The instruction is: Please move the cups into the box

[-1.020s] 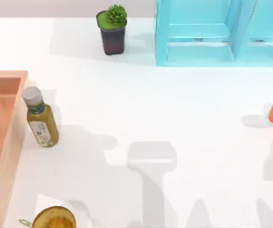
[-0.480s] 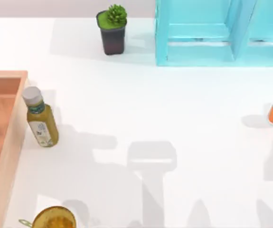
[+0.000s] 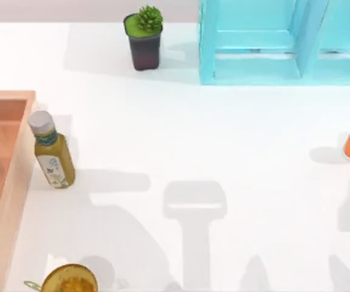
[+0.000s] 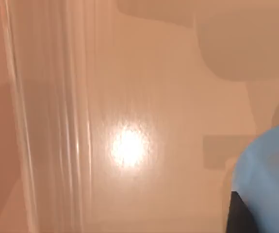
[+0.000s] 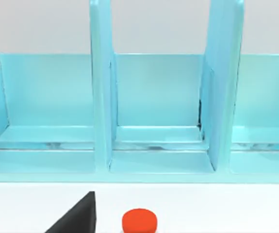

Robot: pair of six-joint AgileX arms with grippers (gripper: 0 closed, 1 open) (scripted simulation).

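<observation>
Blue cup (image 4: 270,179) over the box (image 4: 129,97) floor — likely light, rigid, slick, best pinched at the rim; left claw state can't tell.

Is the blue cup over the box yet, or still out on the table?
Over the box: the left wrist view shows the blue cup against the box's orange-tan floor. Resting or held: cannot tell.

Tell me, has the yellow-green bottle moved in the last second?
No. The yellow-green bottle sits in the same spot beside the box wall, top view.
</observation>
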